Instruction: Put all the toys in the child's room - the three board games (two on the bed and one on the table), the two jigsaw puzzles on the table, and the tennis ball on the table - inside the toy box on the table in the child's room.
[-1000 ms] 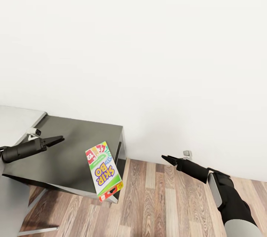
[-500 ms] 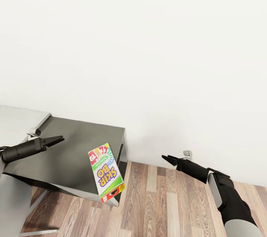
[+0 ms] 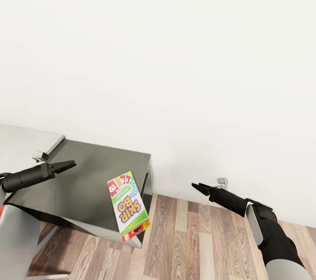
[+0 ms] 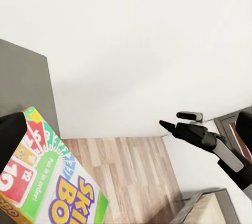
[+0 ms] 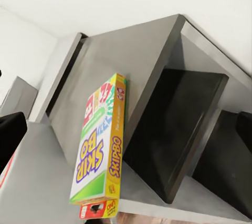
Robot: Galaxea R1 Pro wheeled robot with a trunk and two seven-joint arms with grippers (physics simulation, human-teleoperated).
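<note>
A white-green-purple SKIP-BO board game (image 3: 128, 205) lies flat on the dark grey top of the table (image 3: 83, 183), at its front right corner, with one end past the edge. It also appears in the wrist views (image 4: 47, 182) (image 5: 100, 150). My left gripper (image 3: 66, 166) hovers open over the dark top, left of the box and apart from it. My right gripper (image 3: 199, 188) hangs open over the floor to the right of the table, holding nothing. The toy box, jigsaw puzzles and tennis ball are out of view.
A white wall rises close behind the table. A light grey top (image 3: 17, 144) joins the dark one at the left. Wood-plank floor (image 3: 197, 245) spreads to the right. An open cavity (image 5: 178, 124) sits under the dark top. A corner of the bed (image 4: 207, 211) lies beyond.
The whole picture has shifted, so the camera moved: table and SKIP-BO box now sit slightly further right and lower. Both arms keep their pose and the box has not moved on the table.
</note>
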